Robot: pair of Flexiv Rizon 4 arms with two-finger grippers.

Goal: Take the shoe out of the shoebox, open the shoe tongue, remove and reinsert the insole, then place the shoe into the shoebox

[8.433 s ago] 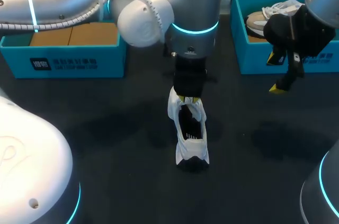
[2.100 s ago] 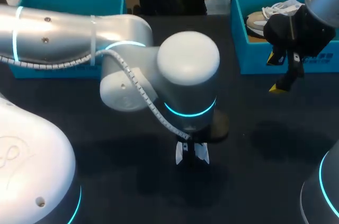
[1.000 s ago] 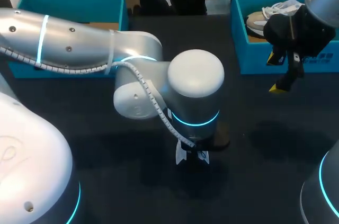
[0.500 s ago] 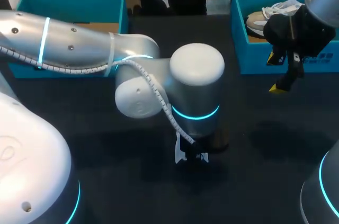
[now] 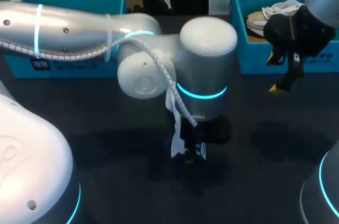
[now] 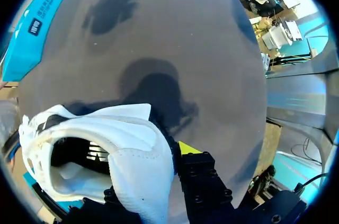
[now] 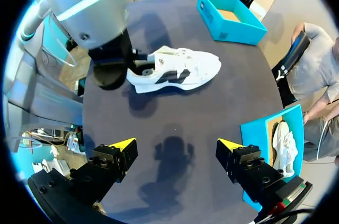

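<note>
A white shoe [image 7: 183,68] with dark side marks hangs just above the dark table, its shadow beneath it. My left gripper [image 6: 159,173] is shut on its heel collar, with one yellow fingertip [image 6: 186,147] outside the heel wall and the other hidden inside the shoe. In the head view my left arm [image 5: 206,70] covers most of the shoe [image 5: 176,134]. My right gripper [image 7: 175,147] hangs open and empty at the right, short of the right shoebox [image 5: 265,60].
The teal shoebox at the back right holds a second, beige and white shoe [image 5: 265,18]. Another teal box [image 5: 69,62] stands at the back left, with brown cardboard showing inside it [image 7: 230,15]. Bare dark tabletop [image 5: 265,144] lies under my right gripper.
My left gripper has closed on the shoe's heel. The left arm has come down and swung round, and the shoe has shifted with it. The right arm has kept still.
</note>
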